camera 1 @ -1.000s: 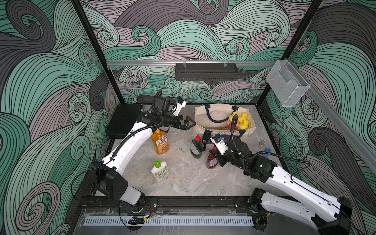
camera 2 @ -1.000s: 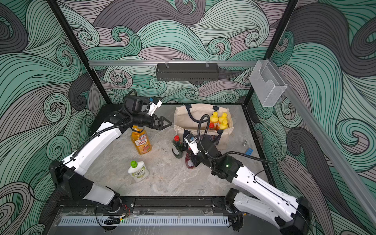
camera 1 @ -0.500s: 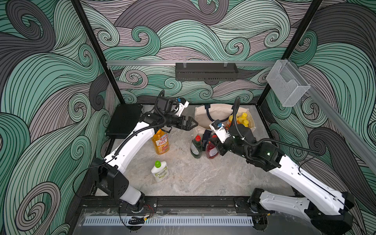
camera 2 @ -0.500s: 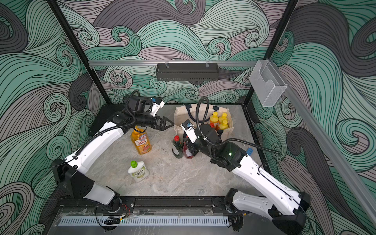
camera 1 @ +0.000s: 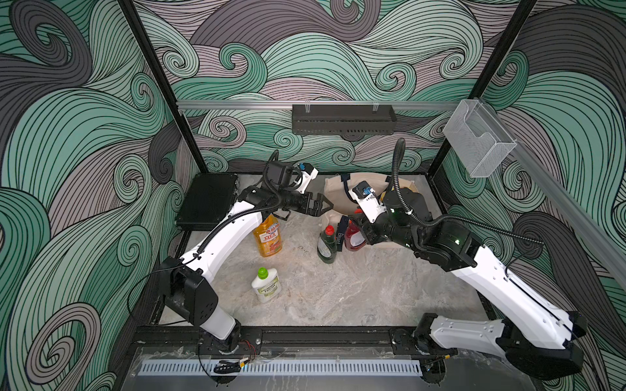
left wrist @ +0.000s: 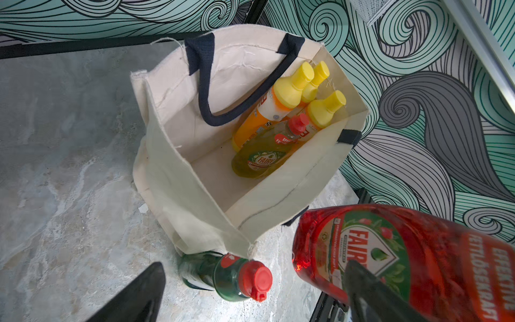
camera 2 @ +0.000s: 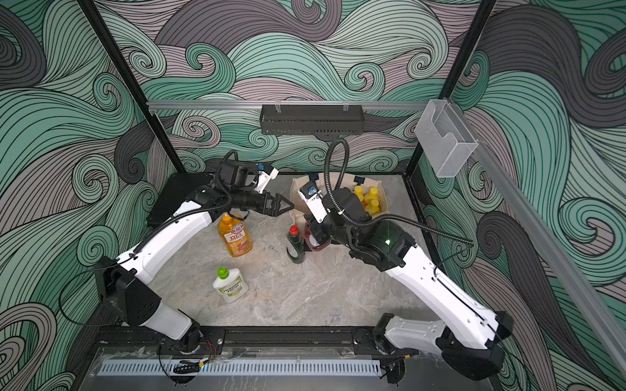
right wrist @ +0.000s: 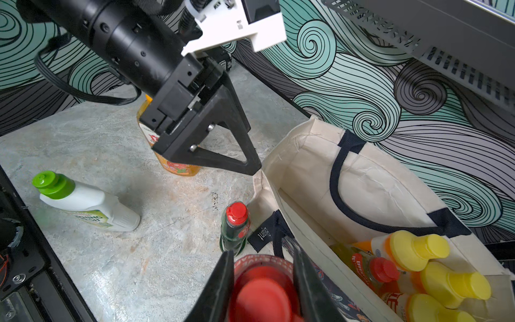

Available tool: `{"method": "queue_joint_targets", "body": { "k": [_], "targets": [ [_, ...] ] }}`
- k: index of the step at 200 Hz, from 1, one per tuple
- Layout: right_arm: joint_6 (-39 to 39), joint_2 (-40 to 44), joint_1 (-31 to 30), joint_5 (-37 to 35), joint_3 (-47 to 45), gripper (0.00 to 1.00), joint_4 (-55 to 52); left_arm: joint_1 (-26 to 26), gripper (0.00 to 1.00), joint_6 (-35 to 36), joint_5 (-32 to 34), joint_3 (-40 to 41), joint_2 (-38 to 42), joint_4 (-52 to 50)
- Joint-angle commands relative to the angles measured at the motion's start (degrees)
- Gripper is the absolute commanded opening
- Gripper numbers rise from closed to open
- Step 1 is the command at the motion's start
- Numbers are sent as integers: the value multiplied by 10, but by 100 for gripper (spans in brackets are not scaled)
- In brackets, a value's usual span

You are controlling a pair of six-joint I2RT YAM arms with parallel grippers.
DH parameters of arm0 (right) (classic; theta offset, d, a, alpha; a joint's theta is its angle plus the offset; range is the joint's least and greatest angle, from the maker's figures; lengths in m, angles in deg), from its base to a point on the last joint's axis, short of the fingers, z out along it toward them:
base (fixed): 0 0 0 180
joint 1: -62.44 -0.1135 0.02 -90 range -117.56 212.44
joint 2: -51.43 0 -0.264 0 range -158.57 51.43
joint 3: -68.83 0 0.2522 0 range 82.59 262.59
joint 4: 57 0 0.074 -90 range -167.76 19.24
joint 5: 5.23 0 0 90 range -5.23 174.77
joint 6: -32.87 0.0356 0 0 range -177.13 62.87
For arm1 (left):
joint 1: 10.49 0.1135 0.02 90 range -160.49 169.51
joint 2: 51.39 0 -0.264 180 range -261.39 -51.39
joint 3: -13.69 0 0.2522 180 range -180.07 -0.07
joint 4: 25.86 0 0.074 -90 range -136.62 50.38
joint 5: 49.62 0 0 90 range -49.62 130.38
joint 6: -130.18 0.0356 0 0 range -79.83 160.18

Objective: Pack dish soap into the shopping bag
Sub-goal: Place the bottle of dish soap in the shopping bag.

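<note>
1. Closest to the front rail, on the table (camera 1: 338,298), my white bottle (camera 1: 266,286) with the green cap stands on its own, well apart from everything else.
2. A bit further in, the pump bottle (camera 1: 267,237) stands upright under my left arm. The arm hides its top, so I can't see the pump.
3. Roughly level with that, off to the right, the green bottle (camera 1: 327,243) stands upright with its red cap on. It's right at the bag's near corner, next to the navy tag (right wrist: 262,235).
4. My right gripper (right wrist: 263,252) is clamped on the red bottle (left wrist: 418,256) up by the cap. The bottle is just beside the green one and in front of the bag, not in it. I can't tell whether its base is off the table.
5. My left gripper (camera 2: 284,209) is spread wide with nothing in it, up in the air beside the bag's left edge. One fingertip is very close to the rim; can't tell if it's touching.
6. The bag (left wrist: 172,156) stands open toward the back. Three yellow-capped bottles (left wrist: 295,89) and the Fairy bottle (left wrist: 262,159) are bunched at its right end, and a navy handle (left wrist: 206,92) droops inside.
7. Back left corner: the black case (camera 1: 206,199), lying flat and shut.
</note>
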Motion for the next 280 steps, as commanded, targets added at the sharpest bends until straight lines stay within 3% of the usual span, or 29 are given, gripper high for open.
{"method": "queue_joint_targets", "body": {
  "k": [1, 187, 231, 280],
  "targets": [
    [-24, 3, 6, -34, 53, 0, 49, -5, 98, -12, 5, -10, -5, 18],
    [-34, -125, 76, 7, 286, 0, -5, -11, 99, -3, 27, -40, -42, 13],
    [-32, -148, 134, 27, 293, 0, 5, -11, 98, -4, 20, -39, -49, 16],
    [-26, -152, 187, 49, 242, 0, 69, -11, 99, -3, 16, -43, -57, 15]
  ]
}}
